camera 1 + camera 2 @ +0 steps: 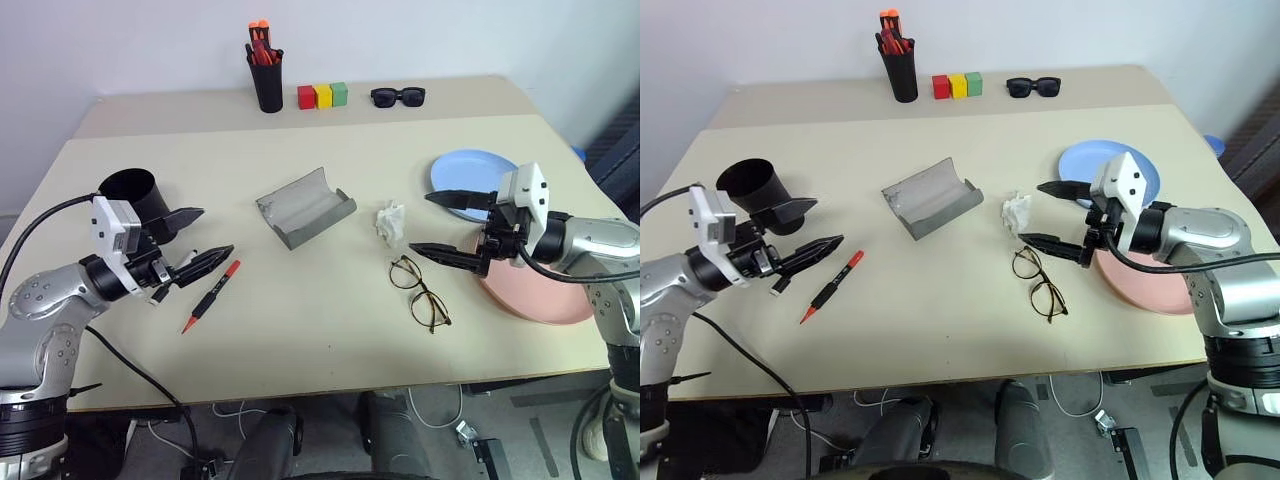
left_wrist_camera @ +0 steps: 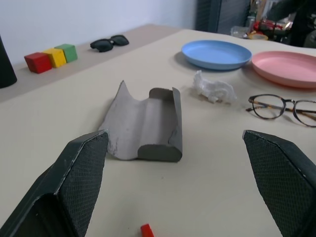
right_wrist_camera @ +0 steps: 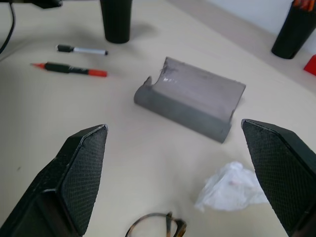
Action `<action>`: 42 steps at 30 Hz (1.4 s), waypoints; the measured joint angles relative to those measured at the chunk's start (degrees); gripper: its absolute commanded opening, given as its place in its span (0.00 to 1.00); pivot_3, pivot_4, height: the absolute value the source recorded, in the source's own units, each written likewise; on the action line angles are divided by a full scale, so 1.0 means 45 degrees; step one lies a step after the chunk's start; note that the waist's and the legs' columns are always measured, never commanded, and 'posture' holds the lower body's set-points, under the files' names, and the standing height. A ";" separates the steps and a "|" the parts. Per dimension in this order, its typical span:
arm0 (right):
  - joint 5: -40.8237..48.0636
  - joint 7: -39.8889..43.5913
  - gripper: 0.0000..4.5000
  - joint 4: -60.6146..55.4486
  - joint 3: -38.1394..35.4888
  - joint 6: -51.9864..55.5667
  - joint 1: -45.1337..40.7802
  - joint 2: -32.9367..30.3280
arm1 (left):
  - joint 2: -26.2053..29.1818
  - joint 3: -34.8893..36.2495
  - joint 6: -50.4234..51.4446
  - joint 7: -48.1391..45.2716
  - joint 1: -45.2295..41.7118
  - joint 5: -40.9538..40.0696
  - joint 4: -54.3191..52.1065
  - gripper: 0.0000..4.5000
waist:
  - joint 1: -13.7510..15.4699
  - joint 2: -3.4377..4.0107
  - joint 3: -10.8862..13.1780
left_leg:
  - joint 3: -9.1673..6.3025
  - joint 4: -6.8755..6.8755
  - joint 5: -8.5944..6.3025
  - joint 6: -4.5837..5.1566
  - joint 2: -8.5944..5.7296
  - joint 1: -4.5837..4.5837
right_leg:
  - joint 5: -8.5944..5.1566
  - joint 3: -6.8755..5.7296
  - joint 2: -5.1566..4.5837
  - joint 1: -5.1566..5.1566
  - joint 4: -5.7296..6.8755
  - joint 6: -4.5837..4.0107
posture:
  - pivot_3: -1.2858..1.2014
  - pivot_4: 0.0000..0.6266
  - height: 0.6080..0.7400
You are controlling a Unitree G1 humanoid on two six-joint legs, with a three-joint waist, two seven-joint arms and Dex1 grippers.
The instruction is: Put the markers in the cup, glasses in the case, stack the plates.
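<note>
Case (image 1: 305,207) grey; cup (image 1: 133,196) blk; plates: lt blue (image 1: 470,171), pink (image 1: 540,298); marker (image 1: 211,296) red w/ blk mid.

Left claw (image 1: 805,230) is hovering wide open just beside the black cup (image 1: 750,185), with the red marker (image 1: 832,287) lying on the desk (image 1: 940,320) right below its tips. Right claw (image 1: 1050,215) is spread open too, above the glasses (image 1: 1038,282) and next to a crumpled white wad (image 1: 1016,213). The grey case (image 1: 930,198) sits open mid-desk. The blue plate (image 1: 1080,160) and pink plate (image 1: 1140,285) are behind the right arm.
</note>
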 measured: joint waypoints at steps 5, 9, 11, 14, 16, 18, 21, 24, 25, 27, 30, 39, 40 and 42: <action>0.0381 -0.0408 0.99 -0.0256 0.0186 0.0803 -0.0117 0.0424 | 0.0176 0.0045 0.0314 0.0139 0.0031 -0.0103 0.0002 1.00 | -0.0057 -0.0005 0.0005 | -0.0222 -0.0008 0.0014 -0.0001 -0.0123 -0.0034 | -0.0025 -0.0163 -0.0130 0.0049 0.0040 0.0026 | 0.52 0.24 1.00; 0.0485 -0.1016 0.99 -0.0762 0.0161 0.0989 0.0004 0.0805 | 0.0379 0.0043 0.0748 0.0283 -0.0170 -0.0139 -0.0016 1.00 | -0.0165 0.0011 0.0009 | -0.0650 -0.0006 0.0087 0.0066 -0.0460 -0.0034 | -0.0236 -0.0470 -0.0485 0.0160 0.0233 0.0120 | 0.52 0.24 1.00; 0.0473 -0.1575 0.99 -0.0921 0.0232 0.1273 -0.0092 0.1049 | 0.0519 0.0040 0.1130 0.0420 -0.0228 -0.0184 -0.0017 1.00 | 0.0003 0.0023 0.0012 | -0.0691 0.0006 0.0098 0.0055 -0.0508 -0.0012 | -0.0286 -0.0397 -0.0461 0.0140 0.0287 0.0143 | 0.52 0.24 1.00; 0.0339 -0.1763 0.99 -0.1450 0.0409 0.1167 0.0052 0.1064 | 0.0735 0.0002 0.1655 0.0768 -0.0224 -0.0049 0.0033 1.00 | 0.0286 0.0028 0.0015 | -0.0585 -0.0040 0.0105 0.0039 -0.0459 -0.0030 | -0.0294 -0.0372 -0.0438 0.0075 0.0294 0.0120 | 0.52 0.24 1.00; 0.0279 -0.1909 0.99 -0.1906 0.0541 0.1128 0.0189 0.1143 | 0.0736 -0.0058 0.1820 0.1189 -0.0222 0.0226 0.0224 1.00 | 0.0331 0.0027 0.0015 | -0.0523 -0.0052 0.0105 0.0038 -0.0441 -0.0029 | -0.0295 -0.0350 -0.0435 0.0054 0.0297 0.0114 | 0.52 0.24 1.00; 0.0275 -0.2098 0.99 -0.2106 0.0675 0.1198 0.0230 0.1326 | 0.0771 -0.0151 0.2120 0.1745 -0.0225 0.0607 0.0415 1.00 | 0.0328 0.0026 0.0015 | -0.0479 -0.0048 0.0101 0.0044 -0.0440 -0.0027 | -0.0293 -0.0323 -0.0438 0.0052 0.0282 0.0117 | 0.52 0.24 1.00; 0.0146 -0.2220 0.99 -0.2190 0.0712 0.1056 0.0508 0.1384 | 0.1024 -0.0331 0.3013 0.2777 -0.0227 0.1305 0.0784 1.00 | 0.0311 0.0024 0.0014 | -0.0455 -0.0046 0.0095 0.0057 -0.0439 -0.0016 | -0.0292 -0.0291 -0.0434 0.0054 0.0264 0.0123 | 0.52 0.24 1.00; 0.0103 -0.2322 0.99 -0.2197 0.0702 0.0975 0.0804 0.1393 | 0.1131 -0.0728 0.3659 0.3562 -0.0413 0.1964 0.1473 1.00 | 0.0319 0.0023 0.0016 | -0.0432 -0.0046 0.0095 0.0056 -0.0433 -0.0019 | -0.0292 -0.0290 -0.0424 0.0046 0.0270 0.0122 | 0.52 0.24 1.00; 0.0089 -0.2357 0.99 -0.2211 0.0706 0.0952 0.0850 0.1408 | 0.1110 -0.0847 0.3809 0.3735 -0.0579 0.2121 0.1676 1.00 | 0.0320 0.0019 0.0017 | -0.0432 -0.0046 0.0095 0.0056 -0.0427 -0.0021 | -0.0291 -0.0290 -0.0421 0.0045 0.0269 0.0122 | 0.52 0.24 1.00; -0.0021 -0.2447 0.99 -0.2271 0.0725 0.0840 0.0932 0.1430 | 0.1108 -0.1241 0.4155 0.3985 -0.1220 0.2407 0.2167 1.00 | 0.0359 0.0019 0.0017 | -0.0433 -0.0042 0.0096 0.0054 -0.0428 -0.0022 | -0.0291 -0.0292 -0.0421 0.0047 0.0272 0.0122 | 0.52 0.24 1.00; -0.0223 -0.2596 0.99 -0.2462 0.0790 0.0703 0.1074 0.1438 | 0.1105 -0.1812 0.4976 0.4109 -0.2333 0.2597 0.2832 1.00 | 0.0330 0.0016 0.0016 | -0.0427 -0.0038 0.0096 0.0054 -0.0431 -0.0023 | -0.0290 -0.0291 -0.0424 0.0046 0.0274 0.0123 | 0.52 0.24 1.00; -0.0434 -0.2826 1.00 -0.2553 0.0870 0.0684 0.1389 0.1425 | 0.1324 -0.3380 0.7021 0.3005 -0.3264 0.2684 0.3419 0.88 | 0.0235 0.0018 0.0015 | -0.0426 -0.0041 0.0087 0.0070 -0.0420 -0.0022 | -0.0290 -0.0268 -0.0424 0.0025 0.0274 0.0124 | 0.52 0.24 1.00; -0.0488 -0.2860 1.00 -0.2595 0.0869 0.0680 0.1435 0.1423 | 0.1320 -0.3414 0.7215 0.2997 -0.3361 0.2683 0.3435 0.80 | 0.0257 0.0017 0.0015 | -0.0426 -0.0041 0.0087 0.0071 -0.0420 -0.0020 | -0.0290 -0.0267 -0.0422 0.0028 0.0274 0.0124 | 0.52 0.24 1.00; -0.0524 -0.2927 1.00 -0.2620 0.0866 0.0677 0.1512 0.1421 | 0.1317 -0.3471 0.7468 0.2983 -0.3482 0.2699 0.3519 0.58 | 0.0288 0.0017 0.0015 | -0.0424 -0.0041 0.0087 0.0071 -0.0420 -0.0017 | -0.0291 -0.0266 -0.0422 0.0030 0.0275 0.0125 | 0.52 0.24 1.00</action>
